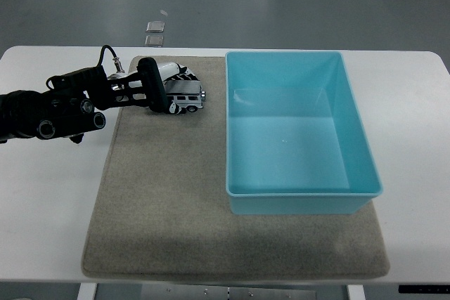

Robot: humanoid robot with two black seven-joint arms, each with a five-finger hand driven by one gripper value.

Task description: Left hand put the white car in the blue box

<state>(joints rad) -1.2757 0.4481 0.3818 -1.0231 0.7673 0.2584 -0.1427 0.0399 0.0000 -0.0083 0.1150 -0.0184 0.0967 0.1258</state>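
Note:
The white car [187, 98] sits on the grey mat [162, 201] near its far left corner, a little left of the blue box [304, 192]. My left hand [171, 89] reaches in from the left and is curled around the car's left end, with the thumb at its near side and the other fingers [181, 73] over its roof and far side. The car still rests on the mat. The box is open-topped and has nothing in it. The right arm does not show.
The mat covers the middle of the white table [42, 201], with the box standing on its right half. Two small square plates [155, 28] lie on the floor beyond the table's far edge.

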